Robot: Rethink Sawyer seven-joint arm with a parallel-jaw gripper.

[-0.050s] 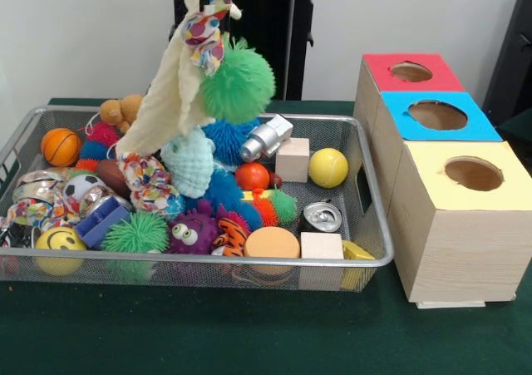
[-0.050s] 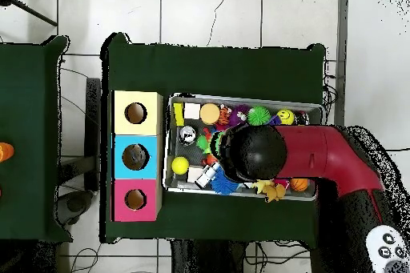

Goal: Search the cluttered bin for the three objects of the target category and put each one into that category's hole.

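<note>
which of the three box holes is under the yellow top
The hole in the yellow-topped box, the end one of the row and nearest the front camera. The middle hole has a blue top, the far hole a red one.

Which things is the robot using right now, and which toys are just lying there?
In the job:
gripper
cream cloth toy, lifted
wire bin
box with three holes

Just lying about:
yellow ball
basketball
wooden block
smiley ball
crushed can
</note>
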